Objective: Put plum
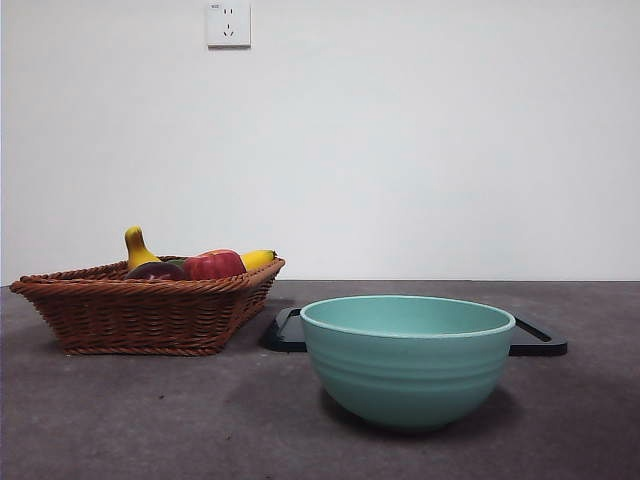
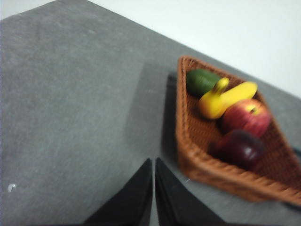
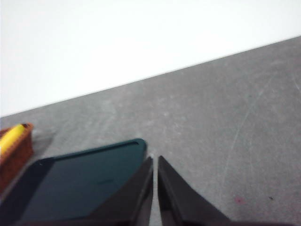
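Wicker basket [image 2: 197, 160] holds plum [image 2: 242, 148], near left gripper [image 2: 154, 162].

One wicker basket [image 1: 150, 315] stands on the grey surface [image 1: 150, 420], and it holds four pieces of fruit: one plum [image 2: 241, 148], one red apple [image 2: 247, 117], one yellow banana [image 2: 225, 98], and one green fruit [image 2: 201, 81] at the far end. One mint-green bowl [image 1: 408, 362] stands beside the basket. One dark flat tray [image 3: 80, 181] lies behind the bowl. One white wall socket [image 1: 228, 23] shows on the wall. Two black hands are in view, the left hand [image 2: 154, 188] and the right hand [image 3: 155, 188].
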### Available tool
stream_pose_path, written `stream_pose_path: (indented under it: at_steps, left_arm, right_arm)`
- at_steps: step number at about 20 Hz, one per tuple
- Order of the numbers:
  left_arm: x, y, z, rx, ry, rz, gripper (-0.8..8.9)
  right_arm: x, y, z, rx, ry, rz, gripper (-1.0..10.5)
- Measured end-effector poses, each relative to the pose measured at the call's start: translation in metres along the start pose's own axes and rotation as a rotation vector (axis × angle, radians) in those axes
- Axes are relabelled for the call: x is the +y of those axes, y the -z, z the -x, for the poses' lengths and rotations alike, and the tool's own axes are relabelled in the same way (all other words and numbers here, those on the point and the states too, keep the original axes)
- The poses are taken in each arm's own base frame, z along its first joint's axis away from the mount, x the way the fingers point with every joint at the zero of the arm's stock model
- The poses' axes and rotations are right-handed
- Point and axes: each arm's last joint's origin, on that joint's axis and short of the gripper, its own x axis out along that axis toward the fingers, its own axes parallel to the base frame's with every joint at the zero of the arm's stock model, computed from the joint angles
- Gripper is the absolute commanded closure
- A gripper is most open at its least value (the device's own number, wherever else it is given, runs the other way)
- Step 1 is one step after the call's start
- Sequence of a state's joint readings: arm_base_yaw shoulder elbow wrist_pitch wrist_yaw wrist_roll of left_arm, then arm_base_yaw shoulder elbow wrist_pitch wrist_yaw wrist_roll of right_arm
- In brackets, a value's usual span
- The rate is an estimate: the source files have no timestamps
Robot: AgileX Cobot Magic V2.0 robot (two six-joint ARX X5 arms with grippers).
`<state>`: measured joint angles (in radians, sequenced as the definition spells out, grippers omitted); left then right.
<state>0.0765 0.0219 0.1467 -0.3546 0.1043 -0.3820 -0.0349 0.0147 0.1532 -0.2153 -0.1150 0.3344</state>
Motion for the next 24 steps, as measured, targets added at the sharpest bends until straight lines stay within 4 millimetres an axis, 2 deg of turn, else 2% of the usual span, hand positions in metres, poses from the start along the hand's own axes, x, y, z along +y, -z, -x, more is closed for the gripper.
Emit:
stream_pose_path:
  at_steps: [6, 13, 24]
  left_arm:
    - [-0.019, -0.038, 0.018, -0.003, 0.038, 0.016, 8.04]
    - [-0.040, -0.075, 0.030, 0.169, 0.170, -0.051, 8.04]
    - [-0.068, -0.122, 0.027, 0.439, 0.354, -0.225, 8.04]
  right_arm:
    - [0.015, -0.032, 0.010, 0.094, -0.048, -0.023, 9.4]
    - [0.037, -0.080, 0.017, 0.264, -0.155, 0.025, 9.4]
    - [0.058, -0.126, 0.006, 0.579, -0.285, 0.157, 9.4]
